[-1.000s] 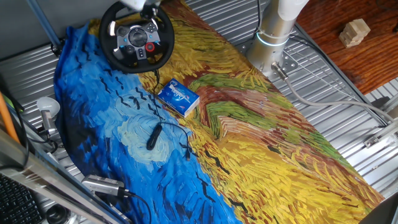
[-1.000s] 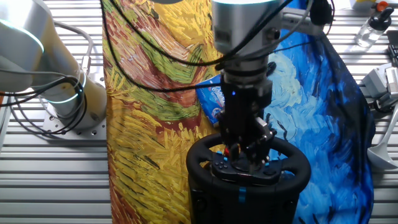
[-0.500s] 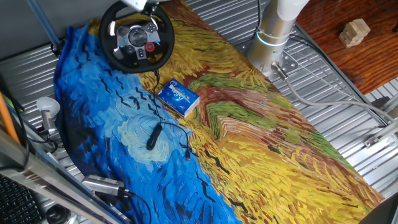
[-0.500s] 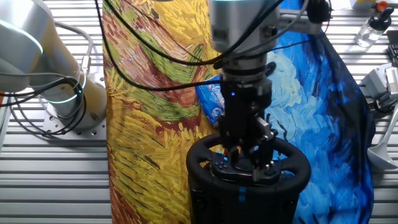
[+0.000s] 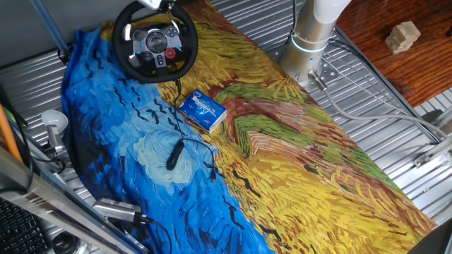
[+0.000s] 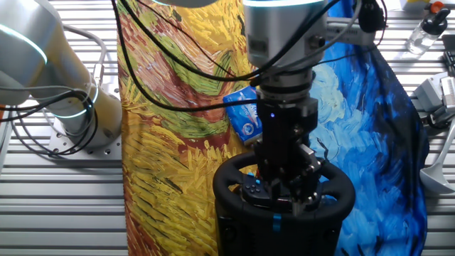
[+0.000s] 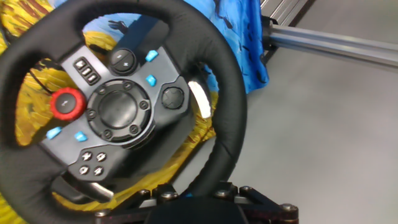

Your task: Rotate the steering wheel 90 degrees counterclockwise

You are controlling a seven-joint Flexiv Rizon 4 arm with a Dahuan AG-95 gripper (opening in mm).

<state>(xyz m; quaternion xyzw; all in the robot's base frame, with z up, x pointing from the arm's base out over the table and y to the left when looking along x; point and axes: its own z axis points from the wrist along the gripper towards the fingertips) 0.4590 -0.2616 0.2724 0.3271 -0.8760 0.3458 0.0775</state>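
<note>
The steering wheel [image 5: 155, 40] sits at the far end of the worktop [image 5: 367, 92] in one fixed view, on the edge of the painted cloth [image 5: 282, 162] where the blue half meets the yellow. In the other fixed view it is at the near bottom edge [image 6: 284, 192], with the arm's wrist standing right over it.

Compared with a second ago, the wrist in the other fixed view has shifted a little to the right and turned: the gripper [image 6: 295, 193] now sits lower and further right over the hub, and more of the blue box [image 6: 245, 117] shows past the arm's left side than before. In one fixed view the pale part of the hand at the wheel's top rim has slid slightly left along the top edge of the frame; the wheel's base, the blue box [image 5: 203, 111] and the black cable [image 5: 175, 152] on the cloth lie where they did.

The hand view shows the wheel [image 7: 124, 112] close up, filling the left part of the frame, hub tilted, red button [image 7: 66, 102] at left (the small blue lit buttons sit around it). Only the dark gripper body shows along the bottom edge there; whether the fingers are spread or pinching the rim I cannot tell in any view.
</note>
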